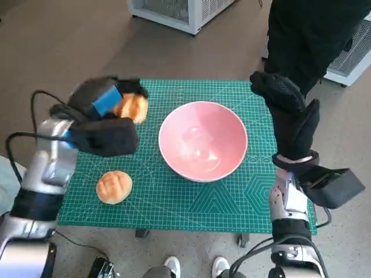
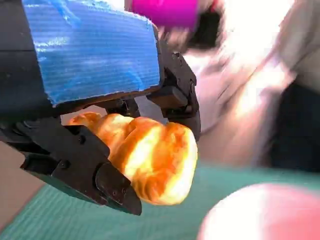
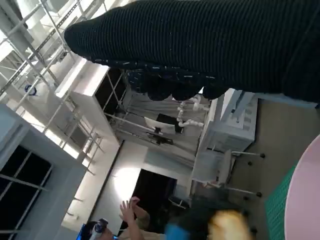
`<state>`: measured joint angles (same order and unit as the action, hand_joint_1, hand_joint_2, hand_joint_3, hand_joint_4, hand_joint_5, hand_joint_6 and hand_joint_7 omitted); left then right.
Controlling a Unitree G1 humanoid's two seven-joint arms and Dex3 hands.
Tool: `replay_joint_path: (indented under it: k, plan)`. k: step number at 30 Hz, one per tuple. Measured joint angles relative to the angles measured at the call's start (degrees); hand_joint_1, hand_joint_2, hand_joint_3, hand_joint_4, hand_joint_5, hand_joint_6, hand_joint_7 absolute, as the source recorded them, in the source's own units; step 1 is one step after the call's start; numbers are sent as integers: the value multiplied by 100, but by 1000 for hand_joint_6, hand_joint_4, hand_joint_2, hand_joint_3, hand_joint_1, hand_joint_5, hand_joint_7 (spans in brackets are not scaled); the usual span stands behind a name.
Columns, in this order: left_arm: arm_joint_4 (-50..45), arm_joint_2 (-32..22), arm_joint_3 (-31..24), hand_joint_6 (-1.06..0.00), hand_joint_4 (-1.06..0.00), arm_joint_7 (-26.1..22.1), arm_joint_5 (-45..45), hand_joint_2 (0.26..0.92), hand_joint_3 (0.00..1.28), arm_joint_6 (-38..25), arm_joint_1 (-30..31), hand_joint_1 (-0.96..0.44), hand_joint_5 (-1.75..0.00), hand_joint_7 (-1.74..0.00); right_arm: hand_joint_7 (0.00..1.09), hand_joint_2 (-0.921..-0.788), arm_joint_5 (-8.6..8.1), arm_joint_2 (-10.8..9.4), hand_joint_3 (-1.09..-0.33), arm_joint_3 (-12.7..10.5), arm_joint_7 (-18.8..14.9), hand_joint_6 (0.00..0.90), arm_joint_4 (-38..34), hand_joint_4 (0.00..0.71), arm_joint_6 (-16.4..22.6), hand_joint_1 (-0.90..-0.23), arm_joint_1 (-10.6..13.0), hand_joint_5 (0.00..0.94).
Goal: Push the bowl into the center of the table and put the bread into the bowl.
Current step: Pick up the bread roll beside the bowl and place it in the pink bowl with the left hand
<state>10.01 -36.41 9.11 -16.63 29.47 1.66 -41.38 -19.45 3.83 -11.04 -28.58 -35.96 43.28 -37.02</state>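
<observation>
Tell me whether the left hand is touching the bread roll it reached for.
Touching. The left wrist view shows the left hand gripping the bread roll between its black fingers.

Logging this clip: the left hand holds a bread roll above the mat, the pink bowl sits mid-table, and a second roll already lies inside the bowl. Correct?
Not quite. The bowl holds nothing; the head view shows the second roll lying on the mat, near the front left corner. The left hand does hold a bread roll.
</observation>
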Motion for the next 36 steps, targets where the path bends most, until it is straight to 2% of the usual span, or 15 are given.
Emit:
replay_joint_path:
  k: [5, 12, 22, 29, 36]
  plan:
    - [-664, 83, -119, -717, -846, -24, -126, 891, 12, 4, 71, 3, -997, -1070, 434, -921, -15, 0, -731, 0, -19, 149, 0, 220, 1, -784, 0, 3]
    - [-1091, 259, -59, -696, -827, -224, -254, 900, 13, 25, 69, 3, -1015, -1095, 439, -921, -50, 1, -734, 2, -40, 144, 5, 218, 0, -779, 10, 1]
    - [-1156, 596, 483, -680, -802, -937, -244, 910, 14, -127, -130, 2, -1081, -1074, 448, -921, -57, 16, -733, 3, -45, 139, 161, 219, -10, -783, 158, 2]
    - [-798, 947, 833, -663, -785, -1160, -260, 918, 15, -5, -421, 2, -1111, -1081, 452, -921, -51, 23, -746, 3, -42, 128, 236, 219, -14, -783, 261, 1]
    - [496, 1417, 1139, -639, -750, -1154, -314, 920, 35, 466, -742, 2, -1126, -1130, 461, -921, -34, 28, -773, 4, -9, 118, 257, 220, 4, -780, 322, 1]
